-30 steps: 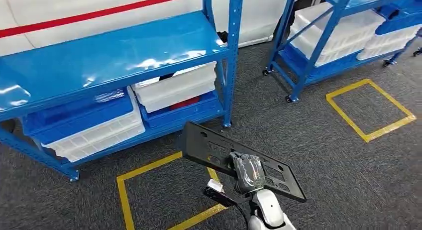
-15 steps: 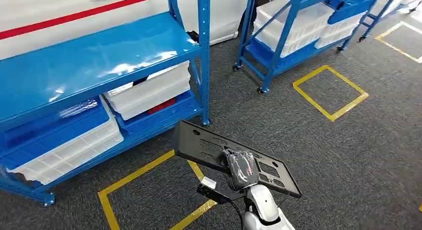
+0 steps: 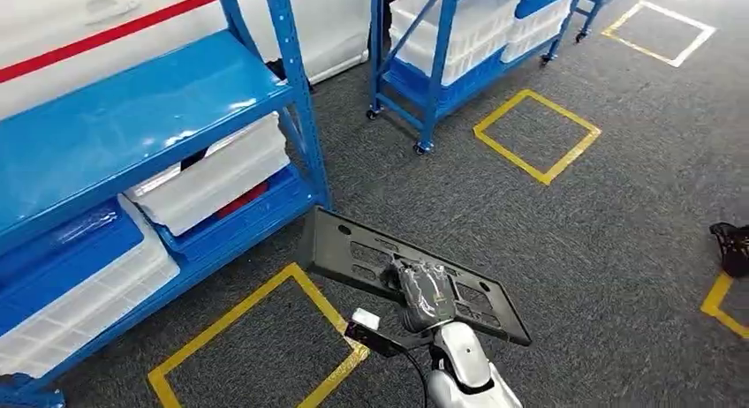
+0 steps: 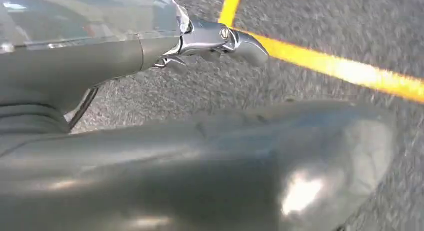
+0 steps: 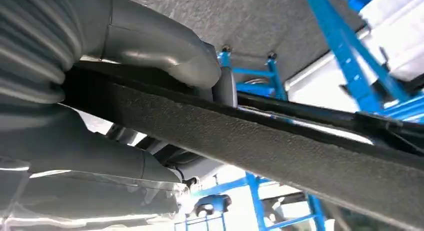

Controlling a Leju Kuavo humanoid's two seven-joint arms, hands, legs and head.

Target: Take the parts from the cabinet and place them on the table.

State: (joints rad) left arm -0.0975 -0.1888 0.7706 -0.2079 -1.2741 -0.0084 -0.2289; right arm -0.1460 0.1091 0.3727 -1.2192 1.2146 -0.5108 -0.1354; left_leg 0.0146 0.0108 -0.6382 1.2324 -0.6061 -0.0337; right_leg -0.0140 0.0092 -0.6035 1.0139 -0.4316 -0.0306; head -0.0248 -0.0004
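My right hand (image 3: 425, 290) grips a flat black plastic plate (image 3: 346, 246) with several cut-outs, held level above the carpet in front of me in the head view. In the right wrist view the plate's rough black edge (image 5: 280, 141) crosses the picture, with the grey thumb (image 5: 160, 46) on one face and fingers on the other. The blue cabinet (image 3: 132, 117) stands at the left, white bins (image 3: 212, 174) on its lower shelf. My left hand (image 4: 210, 38) hangs over the carpet with its fingers stretched out and nothing in them.
A second blue rack on wheels (image 3: 424, 64) with white bins stands further back. Yellow tape squares (image 3: 534, 130) (image 3: 256, 337) mark the grey carpet. A dark object (image 3: 731, 247) lies at the right edge by more yellow tape.
The whole picture has shifted left, so the camera has turned right. My right hand keeps the same hold on the black plate.
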